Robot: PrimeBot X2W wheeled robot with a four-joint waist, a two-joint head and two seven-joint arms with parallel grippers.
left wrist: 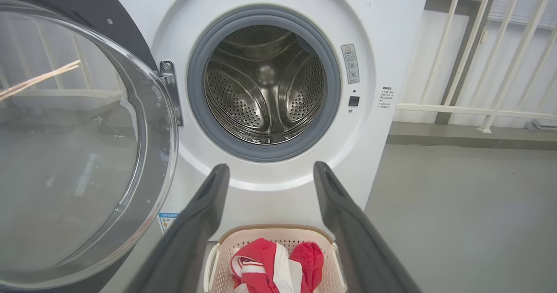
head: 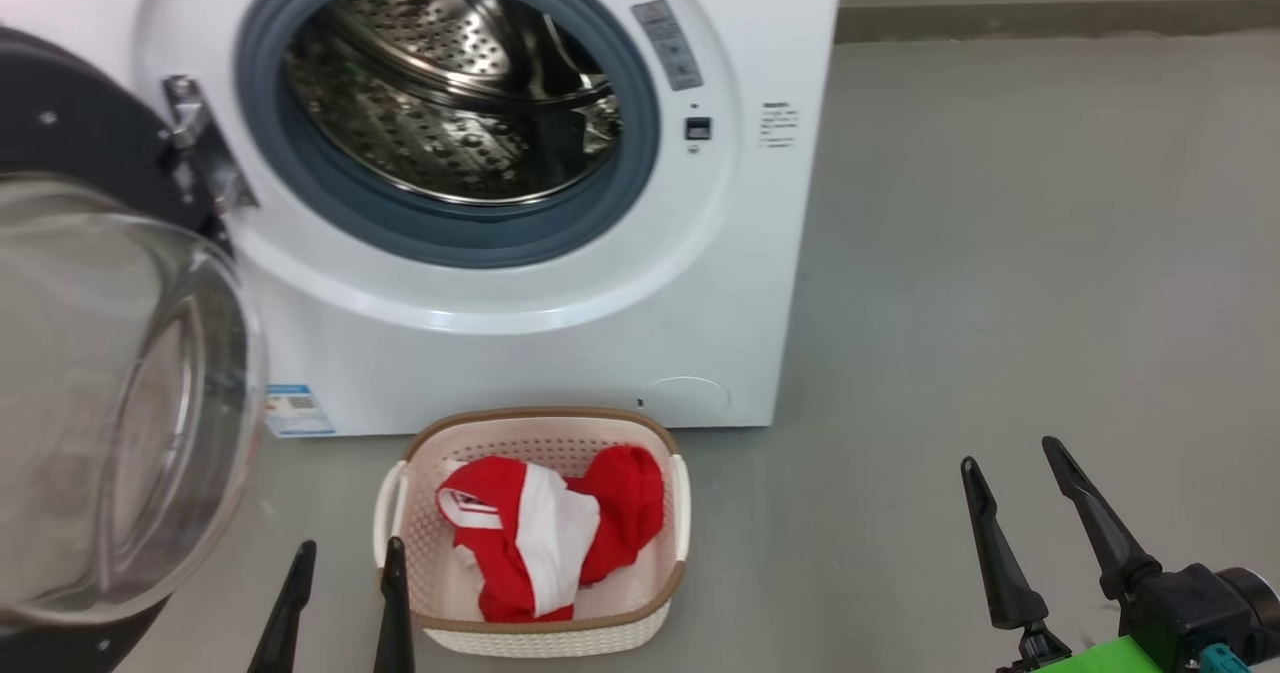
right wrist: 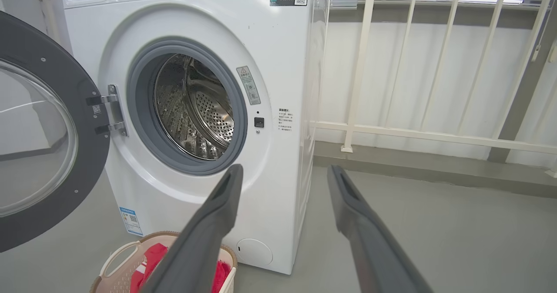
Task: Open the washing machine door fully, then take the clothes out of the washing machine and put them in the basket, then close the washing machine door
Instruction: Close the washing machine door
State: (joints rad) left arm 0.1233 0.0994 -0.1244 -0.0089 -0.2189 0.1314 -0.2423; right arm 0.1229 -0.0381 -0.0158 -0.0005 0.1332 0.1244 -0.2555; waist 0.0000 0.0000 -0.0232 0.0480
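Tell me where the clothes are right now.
The clothes lie in the basket on the floor, lower centre of the head view, just in front of the washing machine and right of the left claw.

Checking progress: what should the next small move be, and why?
Probably swing the left gripper toward the washing machine door to push it shut: the drum looks empty, the clothes lie in the basket, and that gripper is open and free.
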